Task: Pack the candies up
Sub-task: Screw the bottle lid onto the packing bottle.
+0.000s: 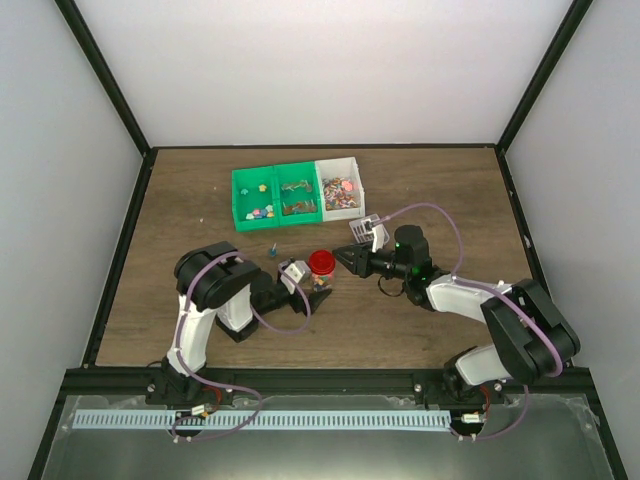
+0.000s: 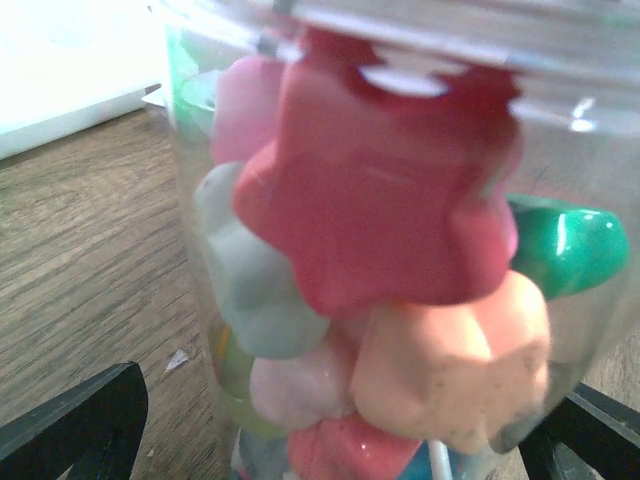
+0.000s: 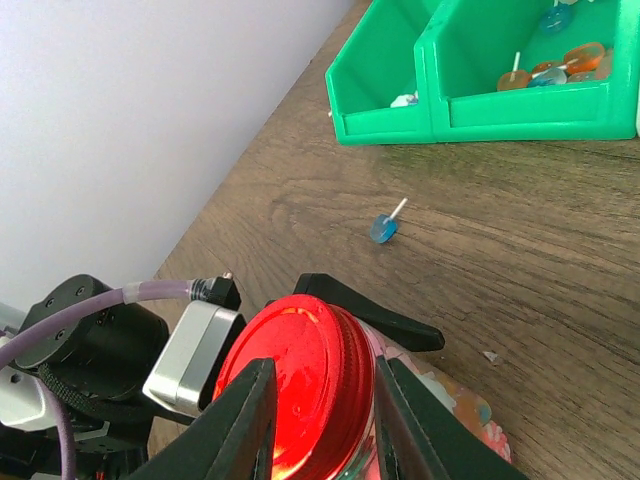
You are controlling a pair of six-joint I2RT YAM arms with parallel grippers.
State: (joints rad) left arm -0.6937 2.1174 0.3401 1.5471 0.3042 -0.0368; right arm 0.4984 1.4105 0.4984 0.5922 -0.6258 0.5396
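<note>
A clear jar (image 1: 322,280) stands on the wooden table (image 1: 455,190), just below the middle of the overhead frame. It is capped with a round red lid (image 3: 300,365).

The candies (image 2: 380,230) fill the jar and press against its wall. The left wrist view shows them as lumpy pink, red, orange, white and green pieces, out of focus.

The left gripper (image 2: 340,420) is released. Its two black fingers (image 2: 75,420) sit in the lower corners of that view, spread wide, with the jar of candies between them. Bare table shows between the lower-left finger and the glass. Contact on the lower-right side cannot be judged.

The right gripper (image 3: 328,368) comes in from the right of the overhead frame and is part open just beside the red lid. In its wrist view the fingers show in front of the lid. The candies sit in the jar, under the lid.

More candies lie in the white bin (image 1: 352,166) at the upper middle of the overhead view, well apart from both grippers. The green bin right beside it holds sweets on sticks. One blue lollipop (image 3: 383,227) lies loose on the table between the bins and the jar.
</note>
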